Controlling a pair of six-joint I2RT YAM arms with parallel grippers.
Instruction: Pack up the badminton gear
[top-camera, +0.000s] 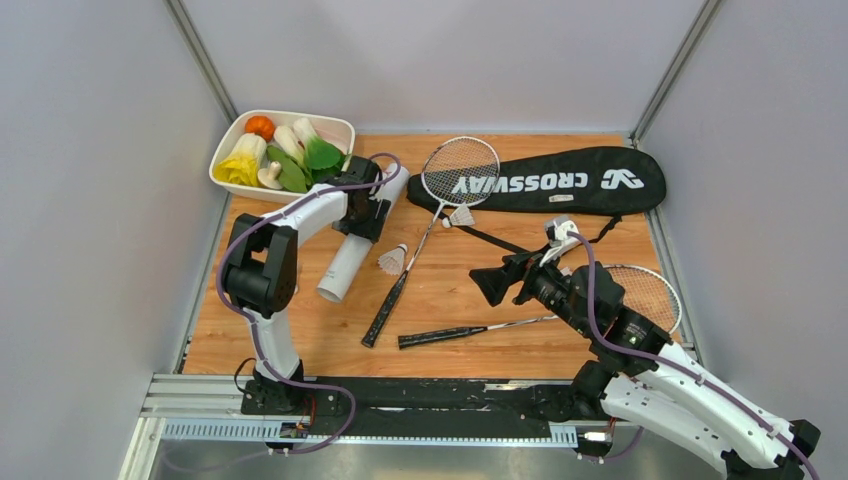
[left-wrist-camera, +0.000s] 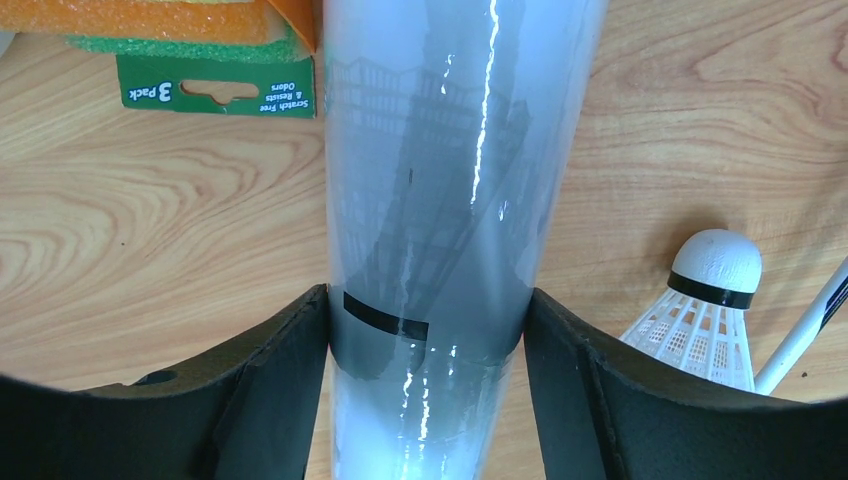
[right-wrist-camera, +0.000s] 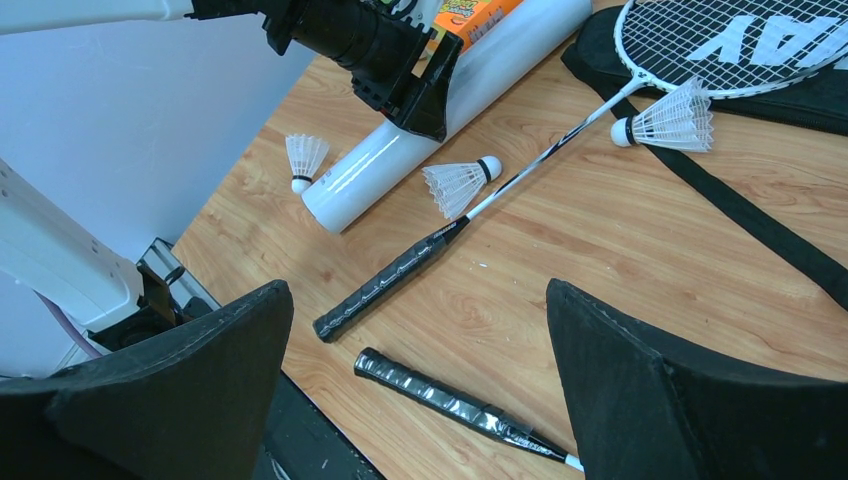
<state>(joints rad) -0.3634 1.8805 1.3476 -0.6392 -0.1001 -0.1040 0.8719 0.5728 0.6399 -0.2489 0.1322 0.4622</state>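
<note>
The long white tube (top-camera: 350, 262) lies on the wooden table, and my left gripper (top-camera: 365, 215) is shut on its far half, both fingers pressed against its sides (left-wrist-camera: 427, 310). One shuttlecock (left-wrist-camera: 705, 310) lies just right of the tube, one (right-wrist-camera: 303, 160) left of it, and one (top-camera: 460, 216) by the bag. One racket (top-camera: 460, 170) rests its head on the black CROSSWAY bag (top-camera: 580, 180). The other racket (top-camera: 440, 337) lies near the front, its head partly under my right arm. My right gripper (right-wrist-camera: 420, 300) hangs open above that racket's black handle (right-wrist-camera: 450, 400).
A white dish of toy vegetables (top-camera: 280, 150) stands at the back left corner. An orange-and-green box (left-wrist-camera: 215, 60) lies beside the tube's far end. The bag's strap (top-camera: 500, 243) trails over the table. Grey walls close in both sides, and a metal rail (top-camera: 400, 400) runs along the near edge.
</note>
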